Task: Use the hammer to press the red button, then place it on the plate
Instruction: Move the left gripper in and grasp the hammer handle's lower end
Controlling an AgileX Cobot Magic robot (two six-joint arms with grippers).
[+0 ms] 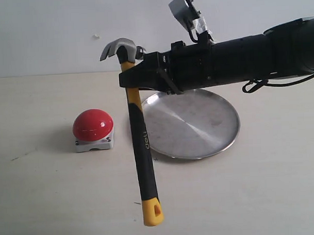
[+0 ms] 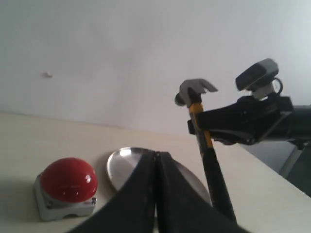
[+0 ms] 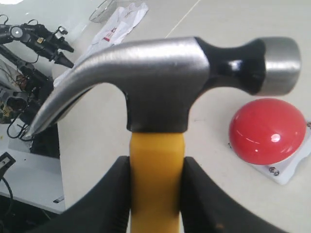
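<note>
My right gripper (image 1: 131,75) is shut on the hammer (image 1: 139,138), gripping the yellow neck just below the dark metal head (image 3: 165,80). The hammer hangs almost upright, head up, its yellow looped end (image 1: 152,212) low toward the front. The red button (image 1: 93,125) sits on its grey-white base to the left of the hammer, apart from it; it also shows in the right wrist view (image 3: 267,130). The silver plate (image 1: 198,126) lies behind and right of the handle. My left gripper (image 2: 155,160) is shut and empty; it looks over the red button (image 2: 68,179) and the plate (image 2: 124,165).
The right arm (image 1: 247,55) stretches across from the right above the plate. In the right wrist view, cables and equipment (image 3: 29,43) and a white sheet (image 3: 121,22) lie beyond the table's edge. A pale wall (image 1: 66,28) stands behind the table.
</note>
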